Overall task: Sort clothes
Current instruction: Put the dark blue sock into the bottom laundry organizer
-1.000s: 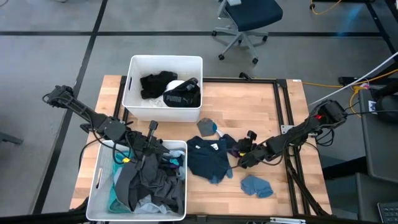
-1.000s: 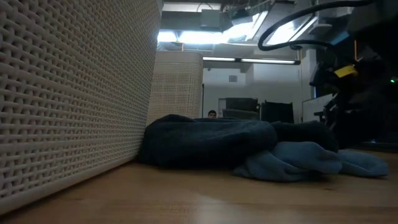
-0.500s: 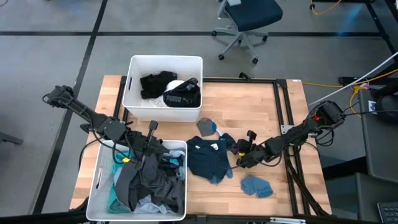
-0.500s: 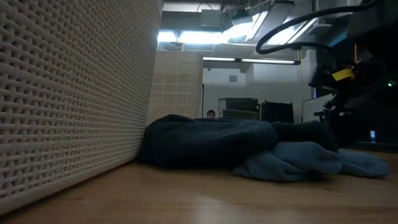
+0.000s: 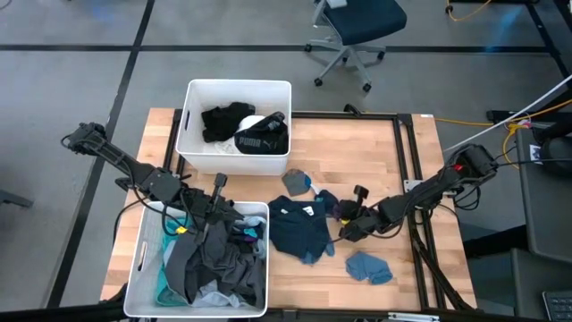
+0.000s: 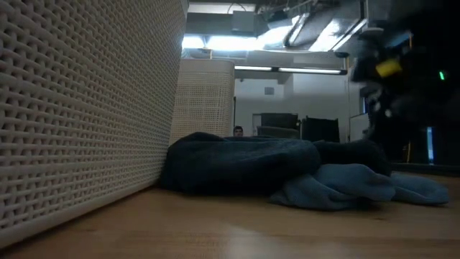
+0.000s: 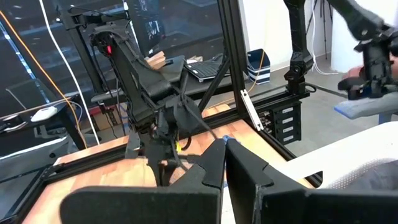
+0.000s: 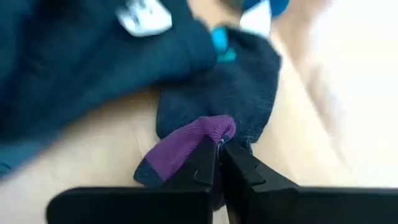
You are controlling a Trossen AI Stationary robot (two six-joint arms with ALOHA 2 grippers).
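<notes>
Two dark fingers of the right hand (image 8: 219, 163) are pinched together on the purple cuff of a dark navy sock (image 8: 239, 93), as the right wrist view shows; the cuff bunches up between the fingertips. In the high view this right hand (image 5: 344, 224) sits near the middle of the wooden bench (image 5: 357, 148), towards its right edge, and the sock (image 5: 329, 204) lies just beside a crumpled dark teal garment (image 5: 299, 231). A small light blue cloth (image 5: 368, 266) lies near the bench's front edge, and a small grey-blue piece (image 5: 297, 182) lies just in front of the far white rectangular plastic bin (image 5: 191, 97), which holds black garments, one with white PUMA lettering (image 5: 262, 137). The near white bin (image 5: 141, 259), at the front left corner, is heaped with grey, black and teal clothes (image 5: 214, 268). The left hand (image 5: 214, 207) hangs over that heap; it is clenched.
</notes>
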